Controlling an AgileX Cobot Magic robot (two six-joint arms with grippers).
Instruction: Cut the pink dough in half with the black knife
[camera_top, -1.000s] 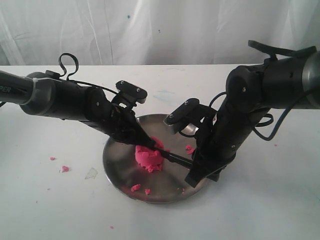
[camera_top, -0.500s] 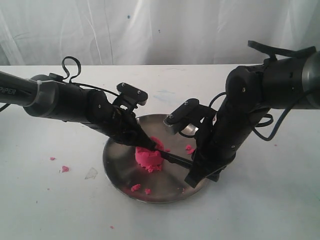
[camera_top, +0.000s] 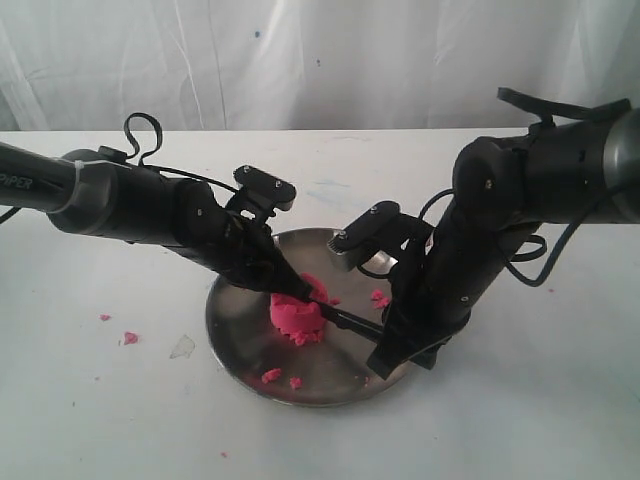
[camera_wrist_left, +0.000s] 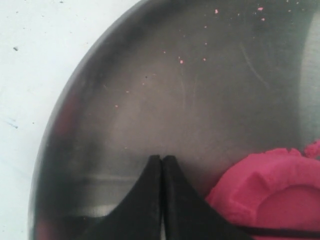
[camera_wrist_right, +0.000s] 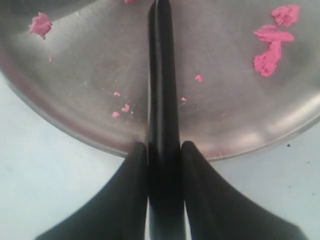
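Observation:
The pink dough (camera_top: 297, 315) is one squat lump with a dented top (camera_wrist_left: 272, 195), sitting in the middle of the steel plate (camera_top: 235, 335). My left gripper (camera_top: 298, 290) is shut with nothing between its fingers, its tips (camera_wrist_left: 161, 159) right against the dough's side, just above the plate. My right gripper (camera_top: 388, 345) is shut on the black knife (camera_wrist_right: 161, 90) by its handle at the plate's near-right rim. The knife's blade (camera_top: 345, 318) runs across the plate to the dough and lies across its top as a thin dark line (camera_wrist_left: 280, 231).
Small pink crumbs lie on the plate (camera_top: 272, 376) (camera_top: 379, 297) (camera_wrist_right: 272, 47) and on the white table to the left (camera_top: 129, 338). A small clear scrap (camera_top: 182, 347) lies beside the plate's left rim. A white curtain hangs behind the table.
The right arm has shifted very slightly; the knife stays against the dough. The left gripper holds its place beside the lump.

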